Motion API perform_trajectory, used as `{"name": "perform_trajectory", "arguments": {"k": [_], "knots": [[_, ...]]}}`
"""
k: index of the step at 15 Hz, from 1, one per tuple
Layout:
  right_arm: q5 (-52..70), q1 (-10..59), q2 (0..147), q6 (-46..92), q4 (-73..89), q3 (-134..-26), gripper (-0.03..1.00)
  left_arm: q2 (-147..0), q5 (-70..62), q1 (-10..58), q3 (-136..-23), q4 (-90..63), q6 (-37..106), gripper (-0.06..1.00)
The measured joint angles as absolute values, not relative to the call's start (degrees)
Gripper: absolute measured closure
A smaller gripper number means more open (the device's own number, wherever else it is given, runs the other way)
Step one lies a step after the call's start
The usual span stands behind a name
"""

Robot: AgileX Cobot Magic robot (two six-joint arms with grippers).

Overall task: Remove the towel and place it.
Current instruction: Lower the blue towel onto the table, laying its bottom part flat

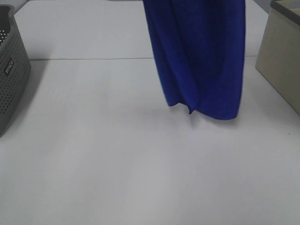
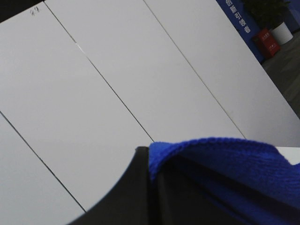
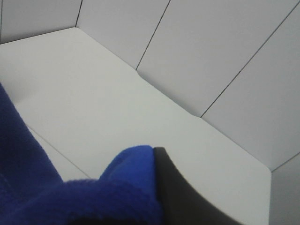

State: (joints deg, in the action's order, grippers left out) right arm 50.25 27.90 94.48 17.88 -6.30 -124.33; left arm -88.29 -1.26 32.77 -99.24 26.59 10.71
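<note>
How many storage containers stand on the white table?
2: a grey perforated plastic basket at the left edge and a beige rectangular box at the right edge, both cut off. The hanging royal-blue plush towel may hide others.

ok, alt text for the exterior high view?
A deep blue towel hangs in folds from above the frame over a white table. A grey perforated basket sits at the left edge, a beige box at the right.

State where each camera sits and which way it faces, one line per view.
Exterior high: mounted high, looking down on the table, hanging towel, grey basket and beige box; no arm visible.
Left wrist: on the left arm, facing white panels; left gripper finger shows.
Right wrist: likewise; right gripper finger shows.
Shared: the towel.
</note>
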Motion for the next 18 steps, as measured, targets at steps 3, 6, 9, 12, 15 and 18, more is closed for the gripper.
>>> {"name": "perform_trajectory", "arguments": {"k": [3,6,9,12,15,18], "knots": [[49.16,27.90,94.60,17.93,-11.17,-124.50,0.95,-89.67,2.12,30.42,-99.24,27.27,10.49,0.94],[43.03,27.90,96.03,17.48,-17.88,-124.50,0.95,-91.56,6.65,26.41,-99.24,26.53,9.80,0.94],[39.42,27.90,98.20,16.90,-20.11,-124.50,0.95,-92.07,9.80,23.89,-99.24,26.47,9.68,0.94],[33.17,27.90,100.10,13.92,-22.17,-124.50,0.95,-92.25,11.75,21.37,-99.24,26.07,9.68,0.94],[23.15,27.90,103.25,9.22,-25.67,-124.50,0.95,-94.25,16.50,18.11,-99.24,26.07,9.68,0.94],[16.10,27.90,107.20,5.56,-29.34,-124.50,0.95,-98.15,22.86,14.84,-99.58,25.10,9.68,0.94]]}}
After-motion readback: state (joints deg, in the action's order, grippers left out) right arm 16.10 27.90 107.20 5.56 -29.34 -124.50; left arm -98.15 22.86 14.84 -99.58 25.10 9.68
